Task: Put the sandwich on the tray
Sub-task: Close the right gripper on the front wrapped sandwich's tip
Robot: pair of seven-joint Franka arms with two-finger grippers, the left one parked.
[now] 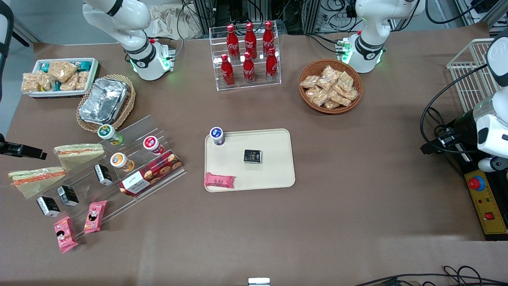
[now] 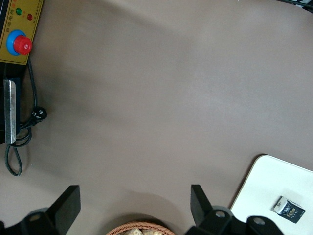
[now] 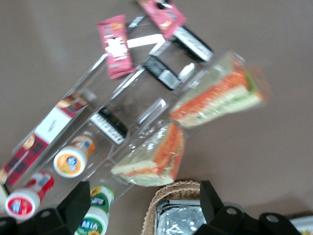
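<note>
Gripper (image 3: 142,205) is spread open with nothing in it, hovering above the two sandwiches by the clear tiered rack (image 1: 119,167). I'd drop straight onto the sandwich (image 3: 152,159) nearer the foil container (image 3: 195,218), pinch across its wrapped wedge, then carry it to the beige tray (image 1: 274,167).

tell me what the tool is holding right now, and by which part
Nothing. The tool is open and empty, hovering above the two sandwiches by the foil container.
</note>
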